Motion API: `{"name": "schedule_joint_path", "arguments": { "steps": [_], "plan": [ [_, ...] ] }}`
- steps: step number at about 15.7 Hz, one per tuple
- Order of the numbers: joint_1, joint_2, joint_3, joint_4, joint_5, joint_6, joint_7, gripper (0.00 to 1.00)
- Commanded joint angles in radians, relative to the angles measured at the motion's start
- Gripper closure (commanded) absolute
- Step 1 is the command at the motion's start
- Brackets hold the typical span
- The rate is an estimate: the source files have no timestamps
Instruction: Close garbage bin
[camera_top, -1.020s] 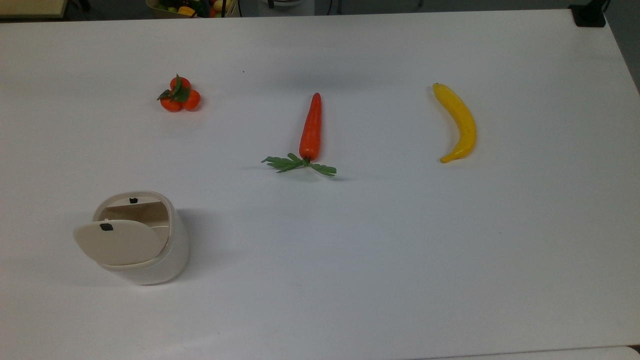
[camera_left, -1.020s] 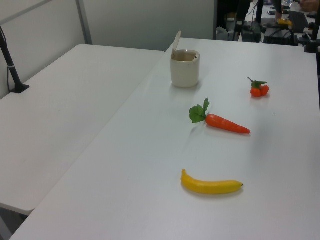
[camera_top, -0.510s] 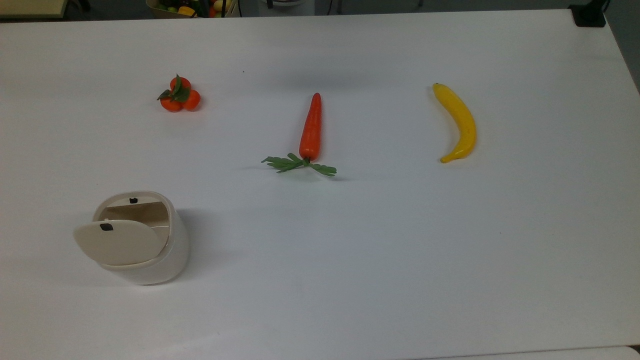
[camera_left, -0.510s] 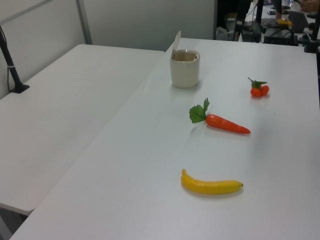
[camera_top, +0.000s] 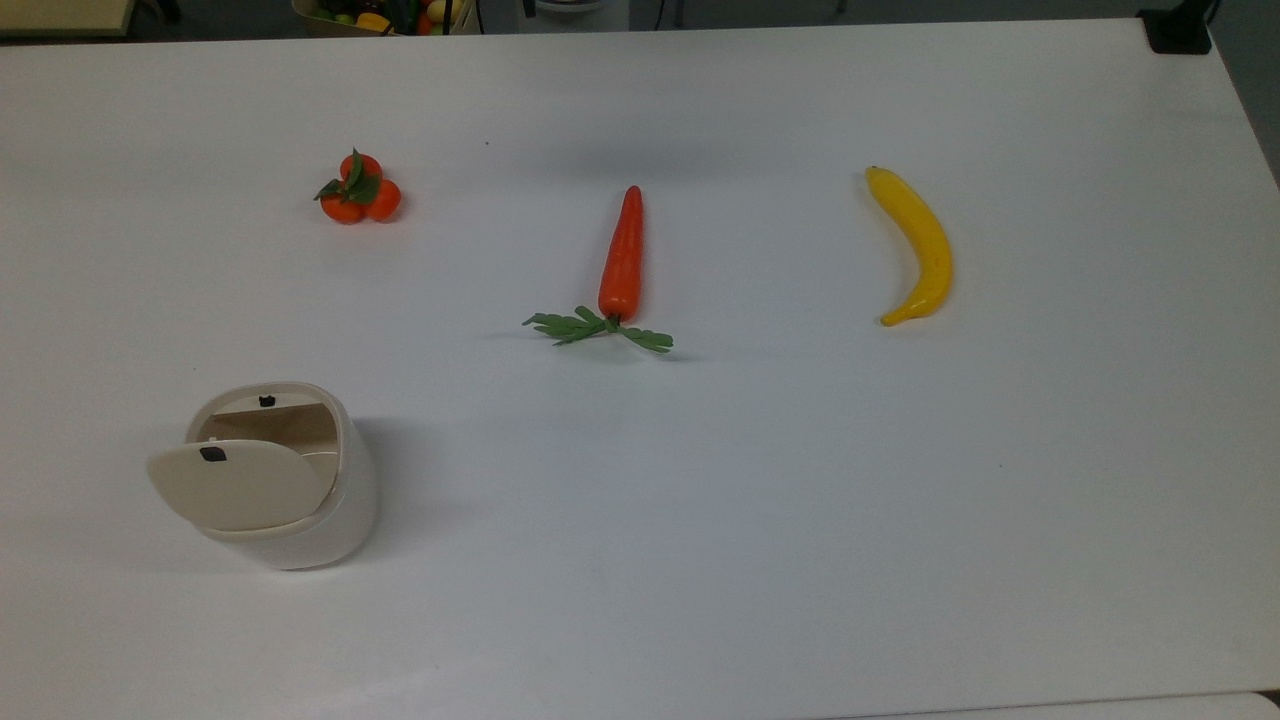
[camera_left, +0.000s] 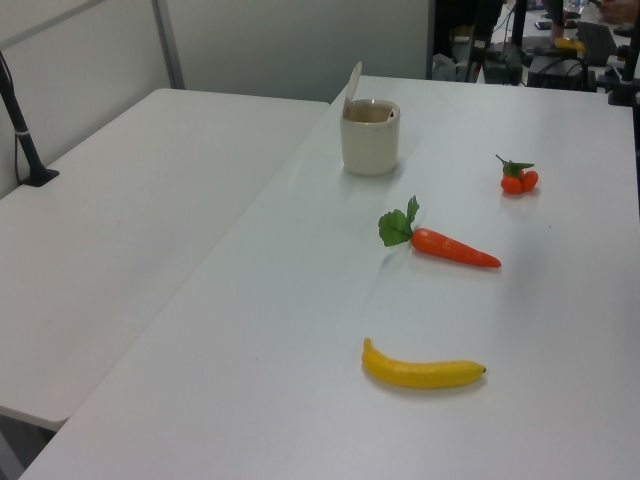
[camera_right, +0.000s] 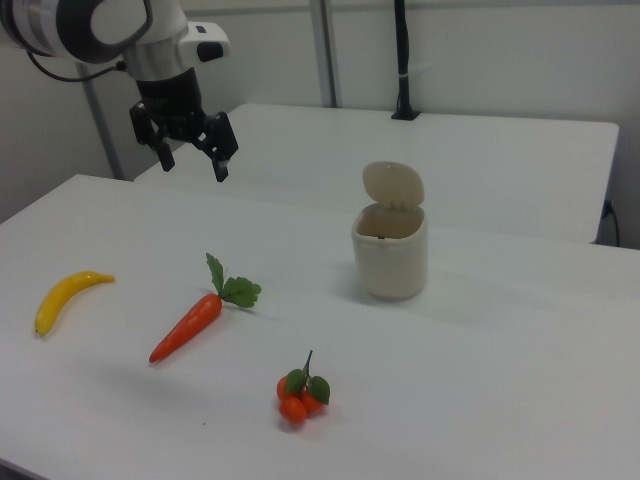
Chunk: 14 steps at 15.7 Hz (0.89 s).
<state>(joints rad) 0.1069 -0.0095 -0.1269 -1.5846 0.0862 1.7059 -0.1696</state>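
Observation:
The cream-white garbage bin (camera_top: 290, 500) stands at the top view's lower left with its hinged lid (camera_top: 235, 485) raised, so the inside shows. The bin (camera_left: 369, 137) stands at the far end of the table in the left view, and in the right view the bin (camera_right: 390, 252) has its lid (camera_right: 392, 185) upright. My gripper (camera_right: 193, 163) hangs open and empty high above the table in the right view's upper left, well away from the bin.
On the white table (camera_top: 760, 520) lie a carrot (camera_top: 621, 255) with green leaves, a banana (camera_top: 918, 243) and a cluster of small tomatoes (camera_top: 359, 192). In the right view the carrot (camera_right: 188, 325) lies below my gripper, and a second table (camera_left: 120, 220) adjoins in the left view.

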Motion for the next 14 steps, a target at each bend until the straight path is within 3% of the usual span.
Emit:
{"name": "schedule_joint_path", "arguments": {
  "steps": [1,4,6,9,14],
  "plan": [
    [-0.004,-0.015,0.006,-0.020,0.006,0.026,-0.018,0.00],
    [-0.004,-0.012,0.006,-0.020,0.006,0.029,-0.027,0.00],
    [-0.004,-0.013,0.010,-0.021,0.004,0.029,-0.033,0.08],
    [-0.004,-0.013,0.012,-0.021,0.006,0.029,-0.034,0.34],
    [-0.001,-0.012,0.013,-0.025,0.006,0.029,-0.034,0.87]
  ]
}}
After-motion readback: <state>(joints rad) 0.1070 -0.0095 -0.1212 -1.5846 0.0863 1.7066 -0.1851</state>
